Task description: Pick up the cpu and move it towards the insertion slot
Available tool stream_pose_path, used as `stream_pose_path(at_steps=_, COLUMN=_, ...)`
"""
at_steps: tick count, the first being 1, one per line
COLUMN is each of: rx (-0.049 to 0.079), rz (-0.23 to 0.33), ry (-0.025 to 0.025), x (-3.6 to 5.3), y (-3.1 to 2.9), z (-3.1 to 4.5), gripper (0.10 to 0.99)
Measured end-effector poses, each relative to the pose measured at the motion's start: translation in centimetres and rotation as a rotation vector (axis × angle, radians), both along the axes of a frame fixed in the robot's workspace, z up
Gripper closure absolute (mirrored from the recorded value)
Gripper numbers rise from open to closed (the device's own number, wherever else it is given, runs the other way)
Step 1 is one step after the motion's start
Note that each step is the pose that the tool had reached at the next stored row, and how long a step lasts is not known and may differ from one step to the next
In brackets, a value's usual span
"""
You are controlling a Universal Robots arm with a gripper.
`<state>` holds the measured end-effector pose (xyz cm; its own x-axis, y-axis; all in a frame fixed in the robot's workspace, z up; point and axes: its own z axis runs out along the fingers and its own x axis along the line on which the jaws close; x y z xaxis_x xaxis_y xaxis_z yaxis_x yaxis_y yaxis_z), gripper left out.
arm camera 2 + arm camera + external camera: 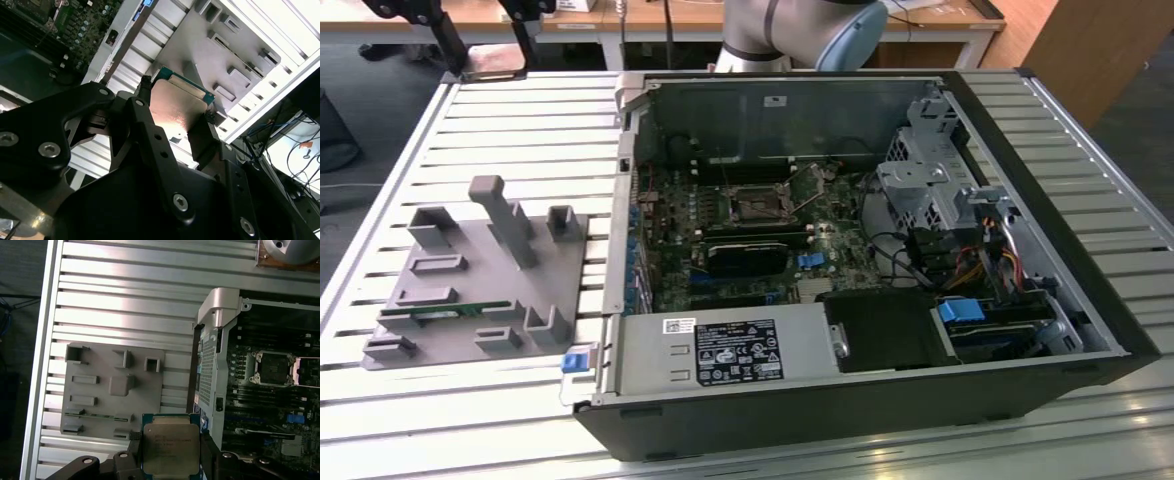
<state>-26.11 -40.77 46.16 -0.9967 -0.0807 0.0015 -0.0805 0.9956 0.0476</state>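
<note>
A ribbed metal table (480, 120) carries one grey tray (467, 290) and one open computer case (1067, 250); desks and a wooden panel stand behind. One green memory stick (454, 313) lies in the tray. In both wrist views the gripper (170, 450) is clamped on the one cpu (171, 447), above the table between tray and case. The slot (272, 368) sits on the motherboard, well apart.
</note>
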Motion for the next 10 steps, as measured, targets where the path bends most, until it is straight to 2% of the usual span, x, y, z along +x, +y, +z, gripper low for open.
stream_pose_path(at_steps=10, rx=0.000, rz=0.003, ry=0.0000, x=1.52, y=0.00, z=0.00, gripper=0.545)
